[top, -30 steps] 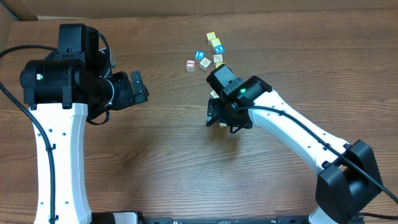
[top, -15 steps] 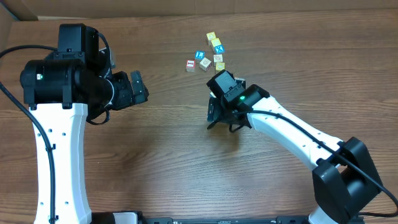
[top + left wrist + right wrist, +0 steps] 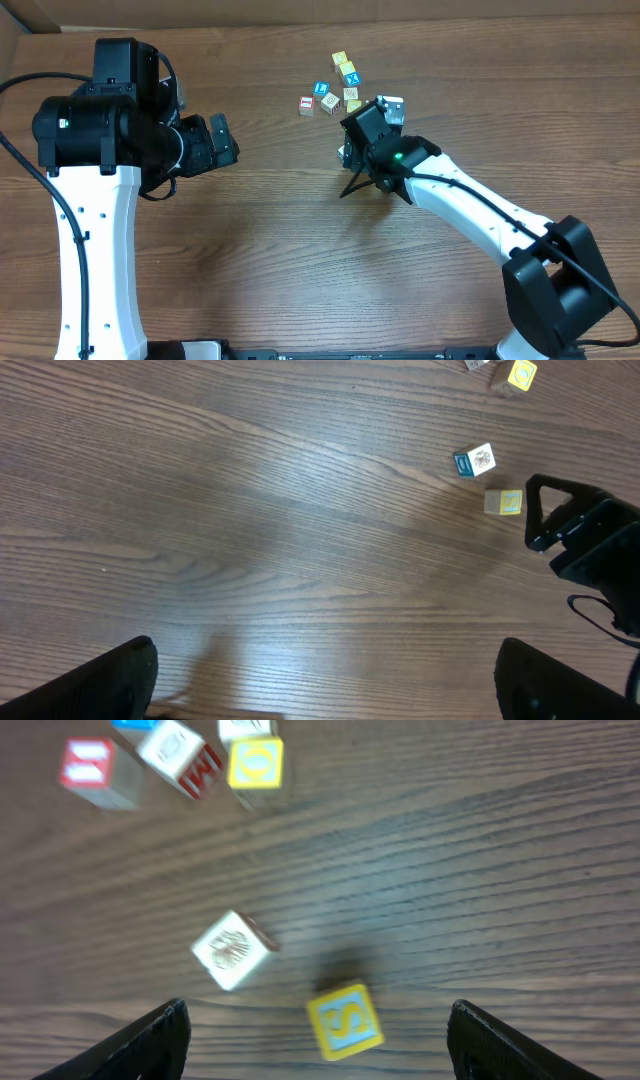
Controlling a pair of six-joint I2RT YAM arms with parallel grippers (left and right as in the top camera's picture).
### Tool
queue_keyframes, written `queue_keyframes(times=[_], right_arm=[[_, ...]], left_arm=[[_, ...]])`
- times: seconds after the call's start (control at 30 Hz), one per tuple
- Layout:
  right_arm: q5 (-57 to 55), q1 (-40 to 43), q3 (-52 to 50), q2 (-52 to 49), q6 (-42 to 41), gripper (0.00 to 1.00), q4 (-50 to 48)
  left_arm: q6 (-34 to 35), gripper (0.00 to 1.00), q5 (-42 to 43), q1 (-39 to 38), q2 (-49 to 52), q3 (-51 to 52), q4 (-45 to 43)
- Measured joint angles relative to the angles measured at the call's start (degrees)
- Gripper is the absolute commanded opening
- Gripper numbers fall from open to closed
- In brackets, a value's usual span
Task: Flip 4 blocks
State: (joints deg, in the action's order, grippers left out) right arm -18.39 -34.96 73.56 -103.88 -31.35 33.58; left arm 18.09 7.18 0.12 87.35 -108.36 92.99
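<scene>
In the right wrist view a yellow block [image 3: 345, 1020] with a blue face and a yellow S lies on the table between the fingers of my right gripper [image 3: 318, 1016], which is open and touches nothing. A cream block [image 3: 235, 950] lies tilted just beyond it to the left. Further off are a red-faced block [image 3: 90, 765], a white block with red letters [image 3: 180, 755] and a yellow block [image 3: 255, 762]. Overhead, the right gripper [image 3: 348, 160] sits just short of the block cluster [image 3: 335, 90]. My left gripper [image 3: 325, 650] is open over bare wood at the left [image 3: 222, 140].
The left wrist view shows a blue-and-white block [image 3: 475, 460] and a yellow block [image 3: 503, 502] beside the right arm's black wrist [image 3: 590, 540]. A cardboard wall [image 3: 300, 12] runs along the table's far edge. The left arm's white column [image 3: 95, 250] stands at the left.
My right arm has moved toward the far side of the table, closer to the block cluster, with its jaws still open. The left arm has not moved.
</scene>
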Motion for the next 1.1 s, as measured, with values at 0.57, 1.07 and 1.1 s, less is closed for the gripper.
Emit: queue_keyframes(times=[0.57, 1.07, 1.1], right_arm=[[11.21, 4.5, -0.35, -6.75, 14.03, 0.6, -4.52], [12.39, 4.5, -0.76, -8.39, 15.1, 0.39, -1.44], [12.41, 4.5, -0.76, -8.39, 15.13, 0.38, -1.4]], left_arm=[[0.0, 1.0, 0.0, 0.0, 0.0, 0.0, 0.0], [0.02, 1.0, 0.0, 0.0, 0.0, 0.0, 0.0], [0.0, 1.0, 0.0, 0.0, 0.0, 0.0, 0.0]])
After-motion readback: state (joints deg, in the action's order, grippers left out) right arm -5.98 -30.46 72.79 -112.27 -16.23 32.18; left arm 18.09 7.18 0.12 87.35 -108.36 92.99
